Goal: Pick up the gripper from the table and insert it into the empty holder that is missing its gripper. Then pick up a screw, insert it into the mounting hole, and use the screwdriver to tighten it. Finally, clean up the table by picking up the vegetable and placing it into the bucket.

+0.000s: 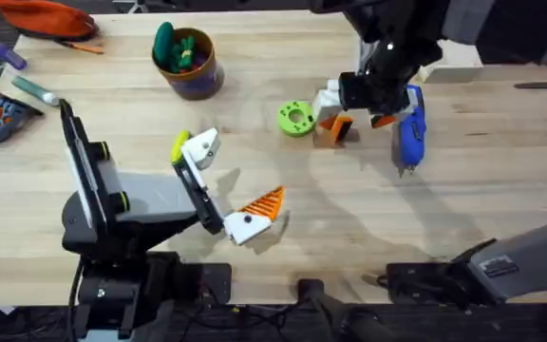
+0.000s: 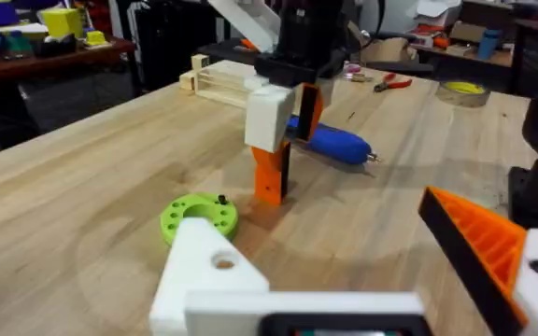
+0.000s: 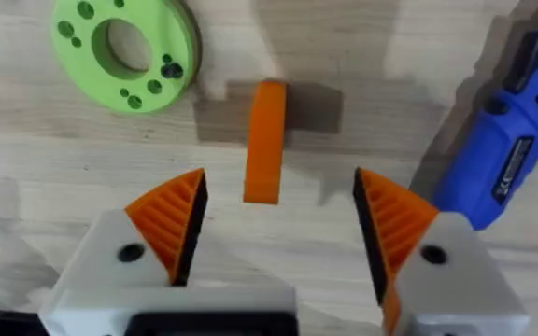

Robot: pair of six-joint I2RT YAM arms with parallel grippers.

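**So, loose orange piece is standing on end right under the right arm**

Okay, going left to right across the overhead view. Up near the far left sits the bucket (image 1: 189, 65), a round tub with a tan rim and a dark blue-purple side, with green and yellow toys poking out of it. Below that is the left gripper (image 1: 224, 185), spread wide with nothing in it. One side is just the bare white holder (image 1: 202, 147), a plain wedge with a mounting hole you can see in the left wrist view (image 2: 205, 271); the other side carries its orange ribbed finger (image 1: 264, 201). A small yellow-green vegetable (image 1: 179, 147) sits right against the holder.

Moving toward the middle there's a flat lime-green disc (image 1: 294, 118) with holes and a tiny dark screw (image 3: 167, 67) resting on it. Just beside that is the loose gripper (image 3: 266, 140) finger, the little orange wedge with a black face, standing upright on the table (image 1: 349, 218). The right gripper (image 3: 278, 233) hangs directly above it, orange ribbed pads apart on either side, not touching it.

Right of that lies the screwdriver (image 1: 410, 128), bright blue, pen-shaped, flat on the wood with its thin metal tip pointing toward the near edge.
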